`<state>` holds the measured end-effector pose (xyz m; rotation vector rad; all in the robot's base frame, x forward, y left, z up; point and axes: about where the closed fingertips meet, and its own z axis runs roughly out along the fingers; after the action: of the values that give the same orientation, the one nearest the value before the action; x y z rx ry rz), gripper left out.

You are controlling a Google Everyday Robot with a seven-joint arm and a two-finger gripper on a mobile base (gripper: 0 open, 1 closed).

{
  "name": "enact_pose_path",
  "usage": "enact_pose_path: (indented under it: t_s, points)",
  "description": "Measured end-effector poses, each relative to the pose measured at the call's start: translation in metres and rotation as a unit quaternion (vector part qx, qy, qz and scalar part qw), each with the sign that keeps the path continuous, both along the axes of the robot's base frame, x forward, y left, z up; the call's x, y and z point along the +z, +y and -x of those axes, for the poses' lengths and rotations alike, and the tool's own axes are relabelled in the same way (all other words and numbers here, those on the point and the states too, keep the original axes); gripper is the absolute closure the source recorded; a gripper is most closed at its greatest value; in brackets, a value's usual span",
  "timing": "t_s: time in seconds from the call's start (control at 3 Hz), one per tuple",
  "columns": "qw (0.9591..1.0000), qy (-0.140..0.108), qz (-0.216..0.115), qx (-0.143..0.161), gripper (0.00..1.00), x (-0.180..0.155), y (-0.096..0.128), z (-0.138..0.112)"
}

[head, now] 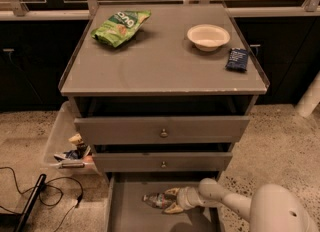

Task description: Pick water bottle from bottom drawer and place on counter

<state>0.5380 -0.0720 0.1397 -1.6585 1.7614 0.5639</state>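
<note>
Water bottle [156, 200] flat mid bottom drawer [127, 218], clear of both walls, half-closed gripper [171, 201] at its end.

A speckled beige floor [280, 141] is spreading out under dim, warm light. Dark cabinets [35, 66] are lining the back, black cables [20, 186] are trailing at left, and 1 white post [310, 98] is standing at right. The gripper [171, 201] is hanging low in front, near floor level.
</note>
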Motion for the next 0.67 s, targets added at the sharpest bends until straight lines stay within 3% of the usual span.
enact_pose_path:
  t_s: [0.67]
  points:
    - [1.0000, 0.000, 0.000, 0.000, 0.88, 0.0000, 0.0001, 0.0000]
